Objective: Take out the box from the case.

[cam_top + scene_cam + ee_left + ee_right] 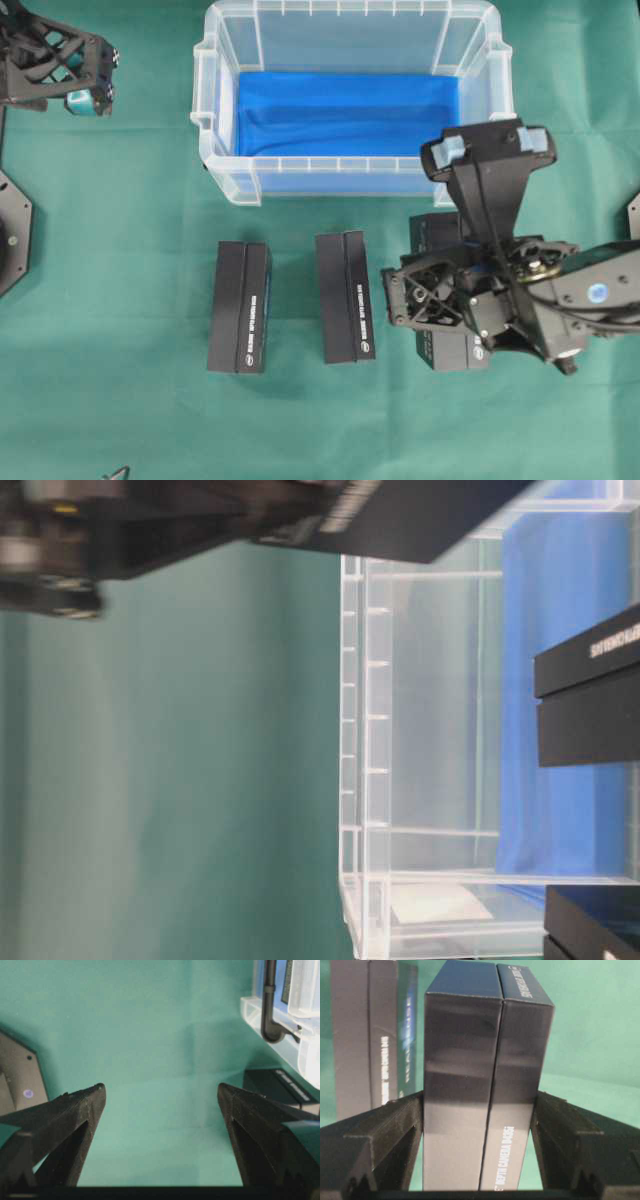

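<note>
- Green cloth (pixel 120 420) is spread over the whole work surface, and the clear case (pixel 225 60) with its blue lining is set at the far side.
- No box is seen inside the case in the overhead view; two black boxes (pixel 240 307) (pixel 345 297) lie on the cloth in front of it.
- A third box (pixel 485 1085) is clamped between the fingers (pixel 395 1130) of the right gripper (pixel 437 303), one pad against each long side, in front of the case and outside it.
- The left gripper (pixel 160 1125) is spread wide over bare cloth, with nothing between its fingers, well apart from the boxes.
- The step in hand is judged to be the setting down of the box just lifted out.
- Next, the box is to be lowered onto the cloth beside the other two, and the fingers parted only once it rests flat.
</note>
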You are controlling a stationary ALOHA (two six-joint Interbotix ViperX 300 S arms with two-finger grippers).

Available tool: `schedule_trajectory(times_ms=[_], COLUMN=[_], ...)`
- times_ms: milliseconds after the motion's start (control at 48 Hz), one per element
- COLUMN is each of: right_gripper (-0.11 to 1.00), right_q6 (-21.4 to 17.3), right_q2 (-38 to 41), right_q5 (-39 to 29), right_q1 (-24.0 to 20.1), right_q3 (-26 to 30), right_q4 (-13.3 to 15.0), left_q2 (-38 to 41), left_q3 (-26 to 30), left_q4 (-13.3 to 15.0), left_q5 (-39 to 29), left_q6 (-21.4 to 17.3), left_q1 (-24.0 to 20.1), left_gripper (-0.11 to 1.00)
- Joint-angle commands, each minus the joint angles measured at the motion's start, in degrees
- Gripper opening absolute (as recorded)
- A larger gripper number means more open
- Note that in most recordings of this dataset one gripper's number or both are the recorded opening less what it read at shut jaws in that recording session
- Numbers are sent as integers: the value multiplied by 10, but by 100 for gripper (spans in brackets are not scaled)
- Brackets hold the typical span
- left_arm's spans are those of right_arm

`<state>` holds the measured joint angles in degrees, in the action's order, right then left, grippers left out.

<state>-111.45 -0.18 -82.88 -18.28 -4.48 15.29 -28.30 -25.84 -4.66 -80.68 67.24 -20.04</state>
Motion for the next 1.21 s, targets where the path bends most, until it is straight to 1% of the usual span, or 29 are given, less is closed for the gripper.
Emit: schedule_trajectory(times_ms=[0, 250, 479, 687, 1187], right_gripper=[67, 67, 67, 67, 67], right_q6=[-10, -38, -47, -47, -47], right_q2=[-9, -9, -2, 8, -4], right_q5=[21, 101, 150, 185, 185], right_q1=[-1, -1, 1, 4, 4], right_q3=[-19, -99, -135, -142, -143], right_q4=[-2, -8, -11, -12, -16], left_q2=[-4, -4, -4, -4, -4], left_q3=[8, 7, 7, 7, 7], left_q4=[1, 0, 0, 0, 0], left_q5=[1, 3, 3, 3, 3], left_q6=[-1, 0, 0, 0, 1], left_q1=[2, 2, 1, 1, 1], left_gripper=[96, 96, 96, 96, 96])
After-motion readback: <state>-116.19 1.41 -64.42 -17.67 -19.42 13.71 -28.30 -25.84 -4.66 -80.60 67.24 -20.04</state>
